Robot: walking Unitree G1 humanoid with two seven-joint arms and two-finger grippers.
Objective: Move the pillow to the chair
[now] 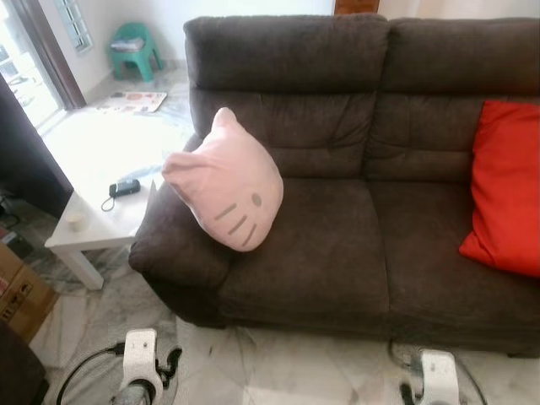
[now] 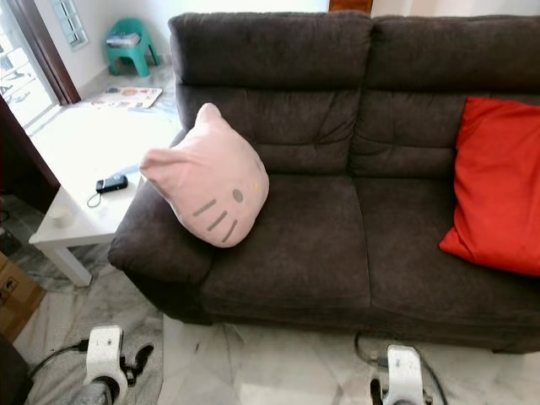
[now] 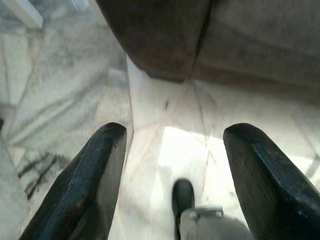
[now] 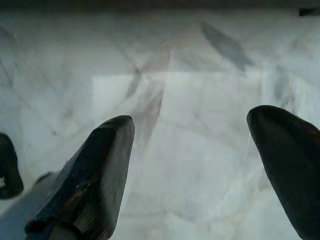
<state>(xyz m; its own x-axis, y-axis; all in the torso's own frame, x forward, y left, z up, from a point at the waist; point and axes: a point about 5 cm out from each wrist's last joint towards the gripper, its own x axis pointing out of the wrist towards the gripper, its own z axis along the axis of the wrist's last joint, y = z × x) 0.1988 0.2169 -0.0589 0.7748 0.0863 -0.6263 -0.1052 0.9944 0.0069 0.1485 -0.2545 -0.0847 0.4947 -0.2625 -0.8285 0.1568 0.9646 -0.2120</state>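
Observation:
A pink cat-face pillow (image 1: 226, 181) leans upright on the left armrest of a dark brown sofa (image 1: 337, 253). A small green plastic chair (image 1: 133, 49) stands far back on the left, near the wall. Both arms hang low in front of the sofa, well below the pillow. In the left wrist view my left gripper (image 3: 172, 165) is open over the marble floor by the sofa's base corner. My right gripper (image 4: 192, 165) is also open, with nothing but pale floor between its fingers.
A red cushion (image 1: 506, 186) rests at the sofa's right end. A white side table (image 1: 101, 228) stands left of the sofa with a dark phone (image 1: 125, 187) and a small cup (image 1: 76, 222) on it. A cardboard box (image 1: 21, 295) sits at lower left. A mat (image 1: 133, 101) lies before the chair.

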